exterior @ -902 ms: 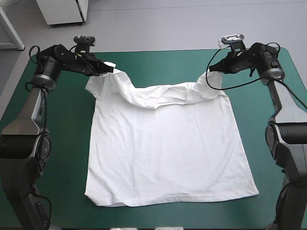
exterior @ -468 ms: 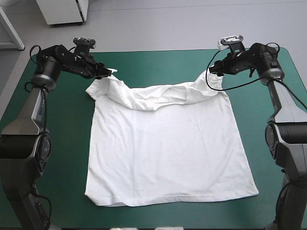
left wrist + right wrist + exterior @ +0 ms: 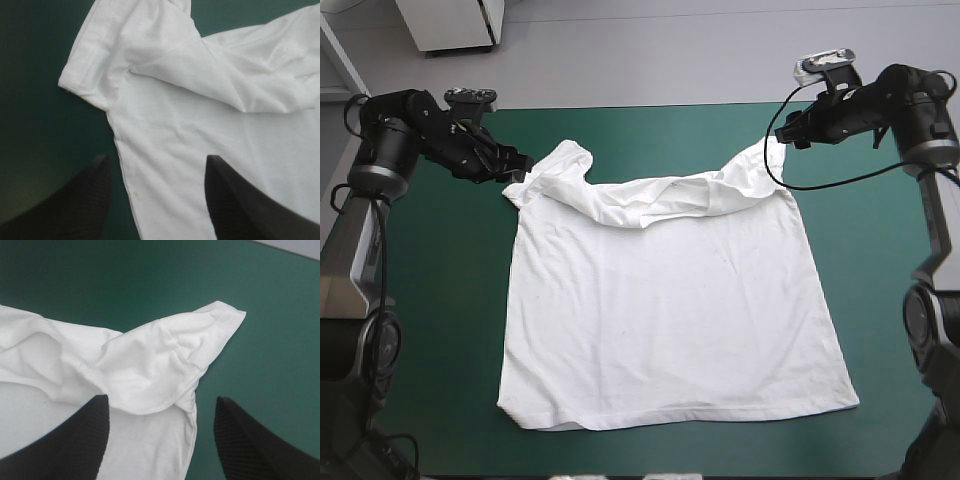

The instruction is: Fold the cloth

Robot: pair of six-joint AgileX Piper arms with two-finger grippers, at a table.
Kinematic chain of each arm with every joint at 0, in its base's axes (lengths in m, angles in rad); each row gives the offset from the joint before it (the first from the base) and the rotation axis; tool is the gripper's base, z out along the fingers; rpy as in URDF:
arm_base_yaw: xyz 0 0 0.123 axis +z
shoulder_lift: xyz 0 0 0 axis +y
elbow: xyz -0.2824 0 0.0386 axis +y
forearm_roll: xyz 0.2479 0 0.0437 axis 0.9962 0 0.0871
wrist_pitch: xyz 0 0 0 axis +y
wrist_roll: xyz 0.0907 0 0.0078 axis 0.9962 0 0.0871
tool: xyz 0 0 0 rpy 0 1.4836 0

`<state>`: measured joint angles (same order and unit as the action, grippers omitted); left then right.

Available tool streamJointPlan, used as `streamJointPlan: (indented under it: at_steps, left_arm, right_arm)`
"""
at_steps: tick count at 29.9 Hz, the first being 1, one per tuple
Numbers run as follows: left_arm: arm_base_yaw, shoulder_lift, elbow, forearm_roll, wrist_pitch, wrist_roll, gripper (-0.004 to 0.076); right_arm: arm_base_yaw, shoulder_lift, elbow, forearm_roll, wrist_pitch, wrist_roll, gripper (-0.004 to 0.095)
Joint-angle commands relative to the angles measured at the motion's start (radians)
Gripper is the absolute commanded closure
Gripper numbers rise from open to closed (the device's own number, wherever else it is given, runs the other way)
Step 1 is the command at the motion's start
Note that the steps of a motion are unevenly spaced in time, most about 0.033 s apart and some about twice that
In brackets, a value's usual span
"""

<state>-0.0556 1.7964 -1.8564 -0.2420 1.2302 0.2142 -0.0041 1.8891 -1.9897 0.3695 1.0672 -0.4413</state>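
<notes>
The table [image 3: 650, 125], covered in teal-green, is filling most of the high view. The T-shirt [image 3: 670, 310] is lying spread flat at mid-frame, its top end rumpled. The left gripper [image 3: 520, 170] is pointing at the shirt's upper-left corner, jaws standing wide and holding nothing. The right gripper [image 3: 788, 134] is facing the upper-right corner, jaws likewise wide and empty.
</notes>
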Motion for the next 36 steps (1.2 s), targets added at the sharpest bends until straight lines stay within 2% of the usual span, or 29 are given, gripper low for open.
streamJointPlan:
  at_steps: [1, 8, 12, 20, 26, 36]
  left_arm:
    - [-0.033, -0.149, 0.056, -0.008, 0.058, -0.068, 0.0311]
    - [-0.171, -0.387, 0.349, 0.048, 0.058, -0.137, 0.0311]
    - [-0.216, -0.519, 0.530, 0.103, 0.058, -0.196, 0.0311]
    - [-0.219, -0.758, 0.922, 0.119, 0.058, -0.257, 0.0312]
    - [-0.219, -0.775, 1.120, 0.081, 0.058, -0.242, 0.0312]
    - [-0.219, -0.719, 1.160, 0.066, -0.017, -0.191, 0.0318]
  right_arm:
    - [-0.007, -0.197, 0.080, 0.002, 0.010, 0.023, 0.0347]
    - [0.052, -0.469, 0.430, -0.015, 0.044, 0.048, 0.0351]
    - [0.119, -0.586, 0.599, -0.101, 0.048, 0.090, 0.0351]
    - [0.161, -0.689, 0.724, -0.139, 0.109, 0.134, 0.0369]
    - [0.161, -0.691, 0.722, -0.137, 0.107, 0.147, 0.0372]
    - [0.161, -0.691, 0.722, -0.139, 0.103, 0.153, 0.0378]
